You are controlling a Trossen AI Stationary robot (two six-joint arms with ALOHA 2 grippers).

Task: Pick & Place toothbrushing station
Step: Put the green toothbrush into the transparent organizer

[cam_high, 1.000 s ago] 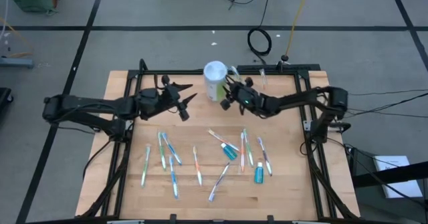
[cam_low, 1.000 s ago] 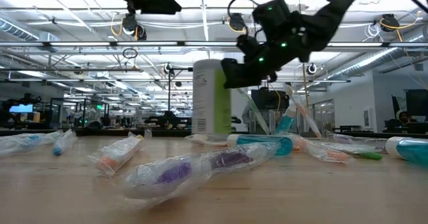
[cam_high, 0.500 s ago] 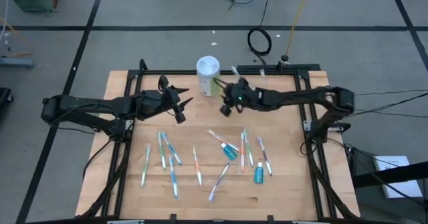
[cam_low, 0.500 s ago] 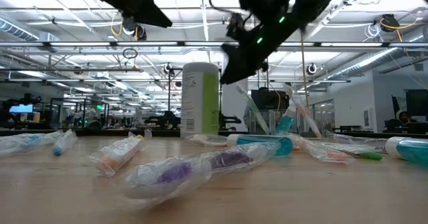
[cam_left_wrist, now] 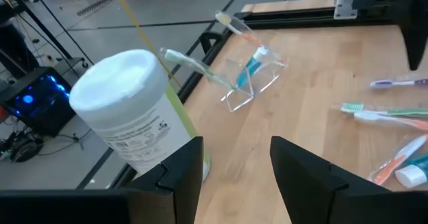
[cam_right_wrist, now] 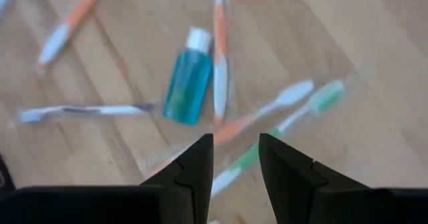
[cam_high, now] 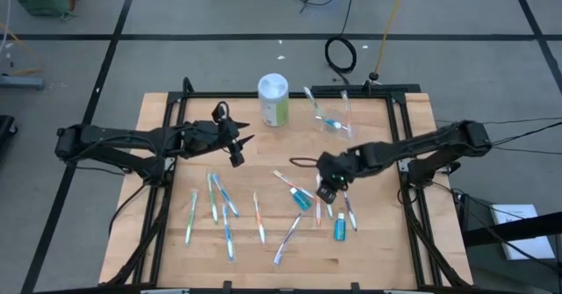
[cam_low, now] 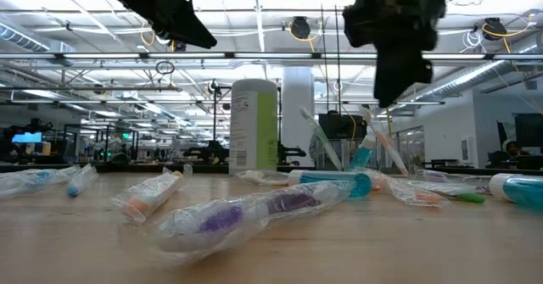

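Right claw (cam_high: 329,189) empty, fingers apart, hovering above scattered toothbrushes (cam_high: 318,195); left claw (cam_high: 239,147) apart near white canister (cam_high: 273,100).

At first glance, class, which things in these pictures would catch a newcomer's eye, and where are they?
The tall white-and-green canister stands upright at the table's far edge, with a clear cup holding toothbrushes to its right. Loose toothbrushes and teal tubes are scattered across the near half of the wooden table. The right pincer hangs open above that scatter; the left pincer, open too, points toward the canister.
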